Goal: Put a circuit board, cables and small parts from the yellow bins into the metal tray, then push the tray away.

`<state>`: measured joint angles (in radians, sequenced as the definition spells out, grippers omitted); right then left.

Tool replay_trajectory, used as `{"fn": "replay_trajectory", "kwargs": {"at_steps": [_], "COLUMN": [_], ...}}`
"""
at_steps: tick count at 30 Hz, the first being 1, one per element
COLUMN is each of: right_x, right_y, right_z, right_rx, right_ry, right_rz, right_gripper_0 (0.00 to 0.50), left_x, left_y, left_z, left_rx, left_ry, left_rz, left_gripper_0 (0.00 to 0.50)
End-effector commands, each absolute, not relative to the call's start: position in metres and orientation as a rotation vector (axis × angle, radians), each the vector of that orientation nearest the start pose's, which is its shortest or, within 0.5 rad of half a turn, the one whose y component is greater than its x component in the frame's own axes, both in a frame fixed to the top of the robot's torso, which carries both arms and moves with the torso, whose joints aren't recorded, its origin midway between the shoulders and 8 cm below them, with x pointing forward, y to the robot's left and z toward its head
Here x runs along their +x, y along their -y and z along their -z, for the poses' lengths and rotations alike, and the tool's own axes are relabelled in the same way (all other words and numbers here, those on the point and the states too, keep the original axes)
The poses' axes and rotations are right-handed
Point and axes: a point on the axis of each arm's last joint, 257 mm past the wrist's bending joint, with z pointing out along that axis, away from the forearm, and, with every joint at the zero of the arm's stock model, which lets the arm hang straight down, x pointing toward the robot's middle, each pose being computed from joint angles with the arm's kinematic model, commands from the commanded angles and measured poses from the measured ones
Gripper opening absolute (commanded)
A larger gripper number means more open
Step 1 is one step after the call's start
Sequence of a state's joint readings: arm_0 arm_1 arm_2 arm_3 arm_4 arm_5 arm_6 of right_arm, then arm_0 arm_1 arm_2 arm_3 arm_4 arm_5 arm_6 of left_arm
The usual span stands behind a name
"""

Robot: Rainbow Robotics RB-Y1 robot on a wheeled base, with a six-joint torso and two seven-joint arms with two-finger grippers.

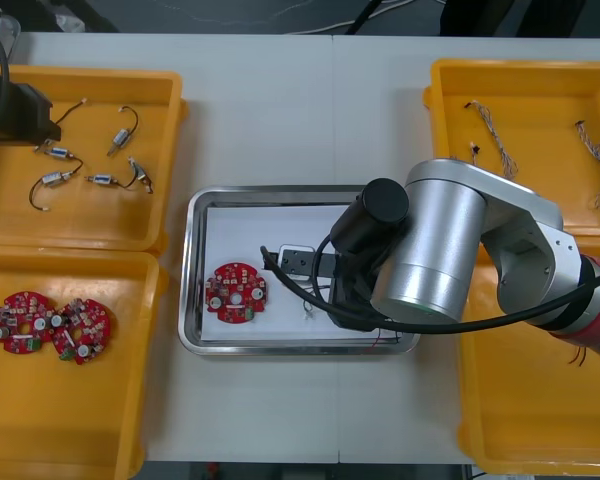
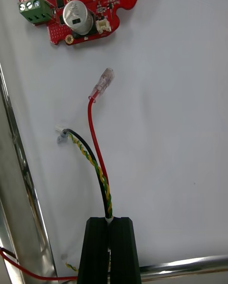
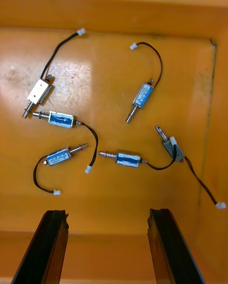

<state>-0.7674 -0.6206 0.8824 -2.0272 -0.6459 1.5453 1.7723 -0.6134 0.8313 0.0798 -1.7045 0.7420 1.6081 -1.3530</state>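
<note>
Pinching a red-and-yellow twisted cable (image 2: 101, 179), right claw (image 2: 109, 220) would drag it off the metal tray (image 1: 280, 193) if raised unopened; left claw (image 3: 108, 213) gapes above yellow bin (image 3: 118, 8).

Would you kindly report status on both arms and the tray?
Right pincer shut on red and yellow cable, over metal tray. Left pincer open above small metal parts. Circuit board in tray.

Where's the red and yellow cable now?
Right wrist view: red and yellow cable pinched in the right hand, over the white-lined metal tray, short of the circuit board.
</note>
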Motion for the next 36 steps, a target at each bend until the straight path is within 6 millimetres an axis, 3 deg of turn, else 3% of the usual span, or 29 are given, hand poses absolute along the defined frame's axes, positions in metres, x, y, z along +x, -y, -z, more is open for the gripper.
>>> {"fn": "replay_trajectory", "kwargs": {"at_steps": [1,9,18,19,20,22,23,25,26,29,36], "right_x": [0.414,0.423,0.425,0.425,0.426,0.427,0.427,0.427,0.428,0.428,0.427], "right_y": [0.051,0.048,0.050,0.049,0.049,0.048,0.047,0.046,0.044,0.042,0.041], "right_z": [0.247,0.271,0.281,0.281,0.280,0.278,0.277,0.276,0.273,0.267,0.242], "right_rx": [-1.898,-1.922,-1.938,-1.938,-1.936,-1.935,-1.935,-1.936,-1.932,-1.926,-1.894], "right_ry": [-1.883,-1.868,-1.881,-1.878,-1.877,-1.872,-1.868,-1.865,-1.856,-1.853,-1.902], "right_rz": [0.298,0.290,0.298,0.300,0.301,0.302,0.303,0.303,0.302,0.297,0.265], "right_gripper_0": [0.000,0.000,0.000,0.023,0.116,0.165,0.251,0.298,0.363,0.404,0.408], "left_x": [0.534,0.537,0.543,0.543,0.544,0.544,0.544,0.545,0.546,0.548,0.551], "left_y": [-0.403,-0.409,-0.419,-0.419,-0.421,-0.421,-0.423,-0.424,-0.427,-0.430,-0.433], "left_z": [0.070,0.079,0.092,0.093,0.095,0.097,0.099,0.100,0.102,0.106,0.116], "left_rx": [0.261,0.545,0.833,0.849,0.905,0.939,0.995,1.025,1.072,1.138,1.236], "left_ry": [-2.400,-2.373,-2.305,-2.299,-2.282,-2.274,-2.259,-2.250,-2.237,-2.215,-2.175], "left_rz": [-0.138,-0.169,-0.237,-0.239,-0.248,-0.251,-0.257,-0.257,-0.260,-0.257,-0.246], "left_gripper_0": [0.500,0.500,0.500,0.500,0.500,0.500,0.500,0.500,0.500,0.500,0.500]}}
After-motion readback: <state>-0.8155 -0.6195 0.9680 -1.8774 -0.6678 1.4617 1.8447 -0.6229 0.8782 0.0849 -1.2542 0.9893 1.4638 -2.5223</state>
